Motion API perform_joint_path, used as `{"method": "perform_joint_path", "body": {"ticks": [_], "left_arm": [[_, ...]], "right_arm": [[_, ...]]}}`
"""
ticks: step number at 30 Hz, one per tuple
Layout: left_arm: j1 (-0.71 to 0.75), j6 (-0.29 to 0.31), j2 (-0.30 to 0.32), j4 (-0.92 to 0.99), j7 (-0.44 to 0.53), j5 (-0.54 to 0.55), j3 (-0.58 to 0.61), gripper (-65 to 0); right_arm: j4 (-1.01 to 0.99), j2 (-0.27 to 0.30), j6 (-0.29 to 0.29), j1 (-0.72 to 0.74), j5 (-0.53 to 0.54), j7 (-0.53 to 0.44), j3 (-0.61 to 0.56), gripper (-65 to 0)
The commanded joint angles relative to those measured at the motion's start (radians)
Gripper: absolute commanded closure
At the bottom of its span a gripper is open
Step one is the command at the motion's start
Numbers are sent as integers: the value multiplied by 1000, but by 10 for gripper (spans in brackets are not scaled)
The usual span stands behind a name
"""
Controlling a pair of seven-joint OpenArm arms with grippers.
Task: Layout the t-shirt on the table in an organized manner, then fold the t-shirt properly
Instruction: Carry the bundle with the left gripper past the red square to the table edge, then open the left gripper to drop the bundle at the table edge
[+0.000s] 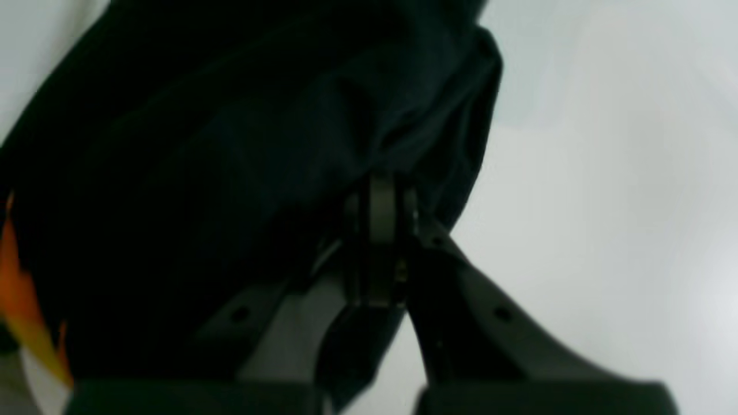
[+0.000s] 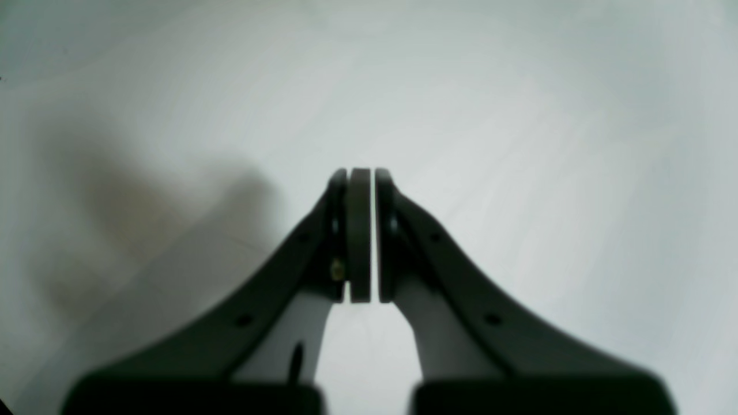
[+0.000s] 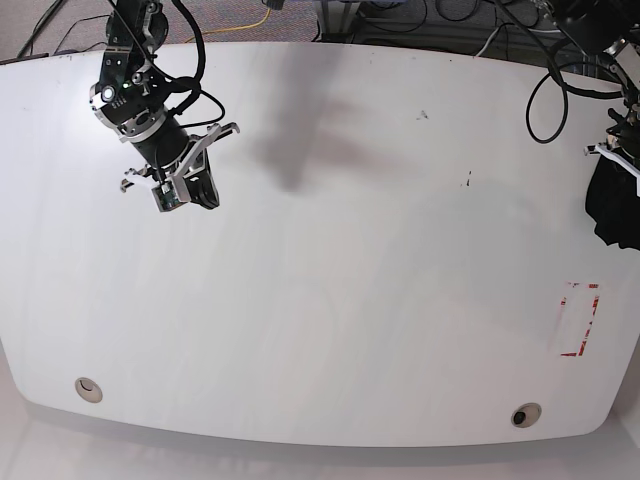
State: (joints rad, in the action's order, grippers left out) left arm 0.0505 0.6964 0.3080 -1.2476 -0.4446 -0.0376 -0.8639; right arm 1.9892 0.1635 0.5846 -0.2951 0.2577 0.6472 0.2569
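The black t-shirt (image 3: 612,208) hangs bunched at the far right edge of the base view, over the white table's (image 3: 330,300) right rim. My left gripper (image 3: 612,162) sits at its top. In the left wrist view this gripper (image 1: 380,199) is shut on a fold of the dark t-shirt (image 1: 230,144), which fills the upper left. My right gripper (image 3: 203,192) hovers over the table's back left part. Its pads (image 2: 360,230) are pressed together with nothing between them, above bare table (image 2: 519,115).
A red tape rectangle (image 3: 580,320) marks the table near its right edge. Two round grommet holes (image 3: 88,389) (image 3: 525,414) sit near the front edge. Cables (image 3: 545,90) run behind the back edge. An orange blur (image 1: 17,300) shows at the left wrist view's left edge.
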Motion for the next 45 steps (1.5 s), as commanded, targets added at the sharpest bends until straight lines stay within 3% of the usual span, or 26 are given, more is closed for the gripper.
{"method": "perform_joint_path", "body": {"ticks": [1, 10, 24, 38, 45], "left_arm": [[-8, 2, 20, -34, 22, 12, 4, 0], [-14, 2, -42, -94, 19, 12, 116, 0], [-145, 2, -53, -4, 20, 5, 165, 0], [-153, 2, 76, 124, 23, 6, 64, 0], [-148, 2, 92, 125, 23, 9, 45, 0]], "right_arm": [[23, 8, 1, 6, 10, -30, 3, -8], [23, 8, 1, 6, 10, -30, 3, -8], [23, 9, 1, 7, 10, -30, 5, -8], [23, 11, 39, 6, 10, -30, 9, -8], [23, 11, 39, 6, 10, -30, 9, -8]]}}
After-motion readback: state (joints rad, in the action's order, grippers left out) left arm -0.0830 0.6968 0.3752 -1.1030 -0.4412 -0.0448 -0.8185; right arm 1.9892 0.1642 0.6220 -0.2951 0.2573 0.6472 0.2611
